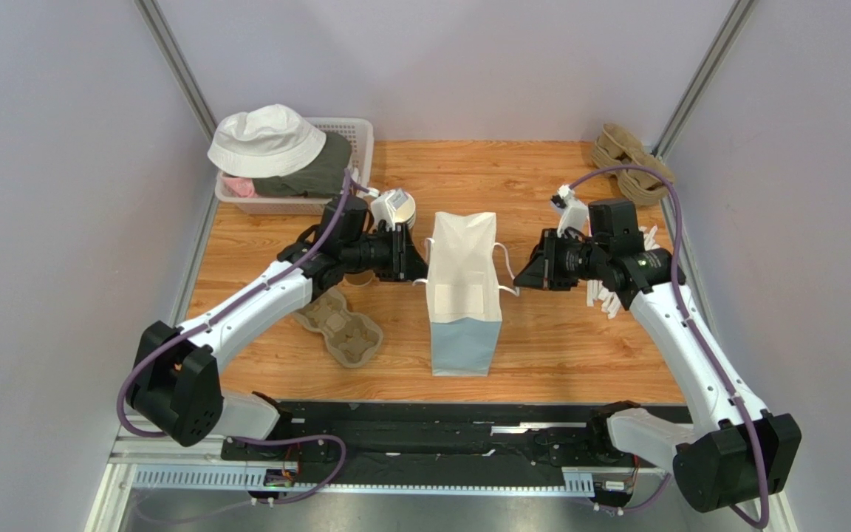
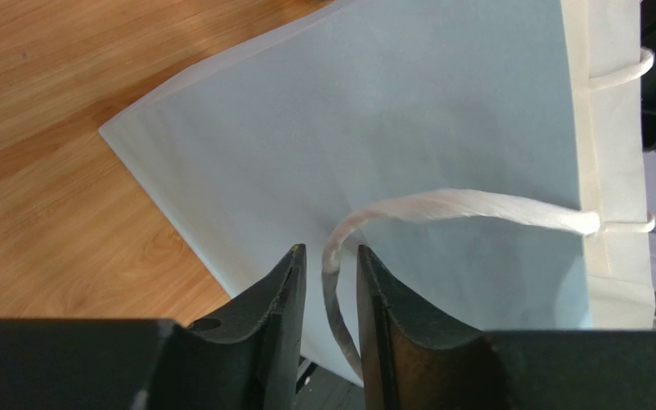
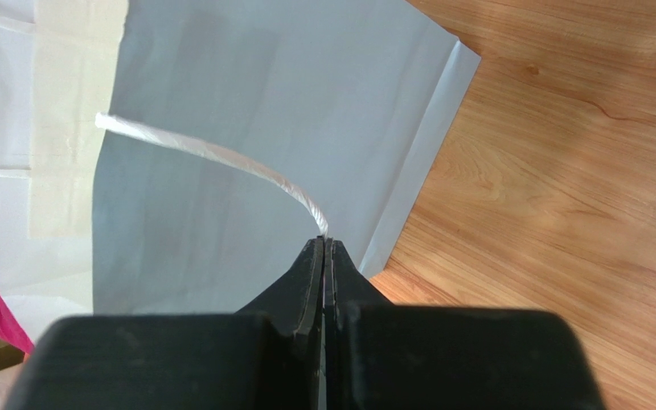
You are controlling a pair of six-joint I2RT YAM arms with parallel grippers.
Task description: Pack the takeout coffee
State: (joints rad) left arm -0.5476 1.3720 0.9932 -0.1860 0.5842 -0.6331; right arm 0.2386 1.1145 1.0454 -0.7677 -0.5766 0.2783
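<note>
A white and pale blue paper bag (image 1: pixel 463 299) stands upright in the middle of the table. My left gripper (image 1: pixel 417 261) is at its left side. In the left wrist view the jaws (image 2: pixel 331 252) stand slightly apart, with the bag's white cord handle (image 2: pixel 477 205) passing loosely between them. My right gripper (image 1: pixel 521 275) is at the bag's right side and is shut on the other cord handle (image 3: pixel 220 156), pinched at the fingertips (image 3: pixel 325 242). The lidded takeout coffee does not show clearly in any view. A small brown shape (image 1: pixel 359 279) lies under my left arm.
A stack of lidless white-rimmed cups (image 1: pixel 393 207) stands behind my left wrist. A pulp cup carrier (image 1: pixel 341 329) lies left of the bag. A basket (image 1: pixel 361 139) holding a white hat is at the back left. More pulp carriers (image 1: pixel 630 161) lie at the back right.
</note>
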